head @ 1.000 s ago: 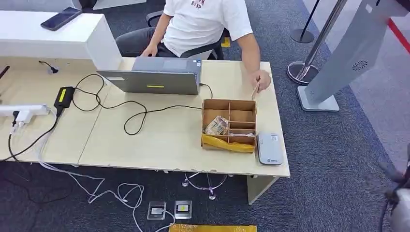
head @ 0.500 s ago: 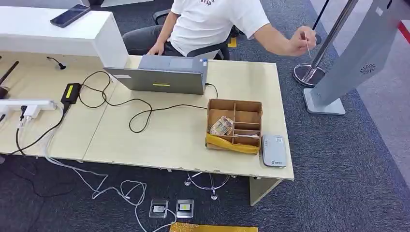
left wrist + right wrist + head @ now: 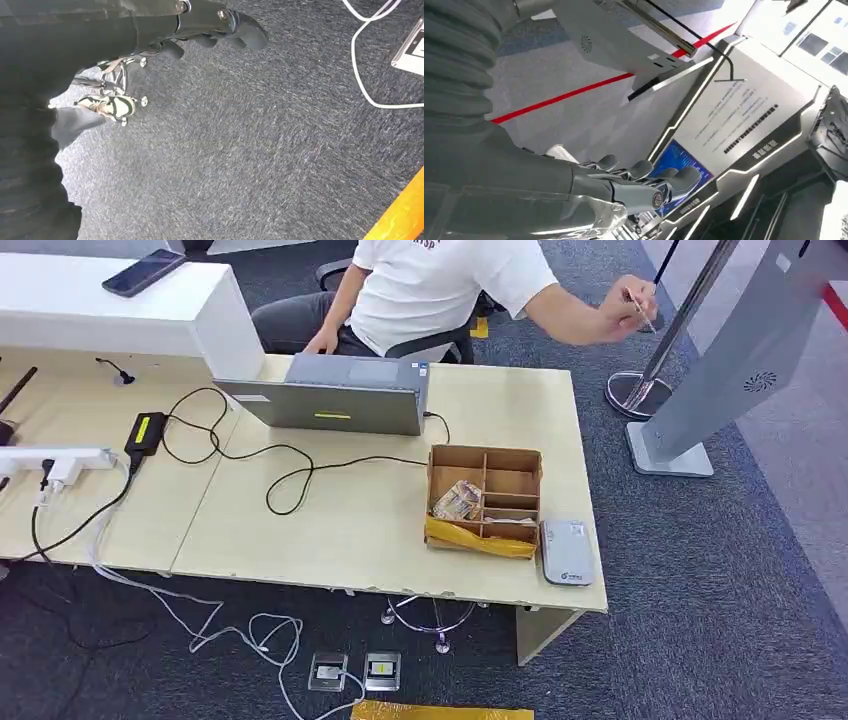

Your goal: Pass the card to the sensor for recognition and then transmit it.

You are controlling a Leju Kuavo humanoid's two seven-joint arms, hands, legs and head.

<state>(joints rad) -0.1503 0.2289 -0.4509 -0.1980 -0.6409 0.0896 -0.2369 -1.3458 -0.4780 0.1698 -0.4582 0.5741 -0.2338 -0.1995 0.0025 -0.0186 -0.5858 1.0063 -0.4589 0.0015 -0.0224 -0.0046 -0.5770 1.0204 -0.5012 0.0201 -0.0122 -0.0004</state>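
Observation:
A seated person in a white shirt holds a thin card in a raised hand, beyond the table's far right corner. The grey card sensor lies flat at the table's front right, beside a cardboard divider box. My left hand hangs over the dark carpet, its fingers loose and holding nothing. My right hand is raised in the air with fingers stretched out and nothing in them; a grey kiosk stands beyond it.
A laptop, a power brick, a power strip and looping cables lie on the table. A stanchion base and a grey kiosk stand are to the right. Floor sockets sit below the table's front edge.
The camera has shifted slightly. The person lifted the card from beside the box up and to the right, and it now hovers near the stanchion.

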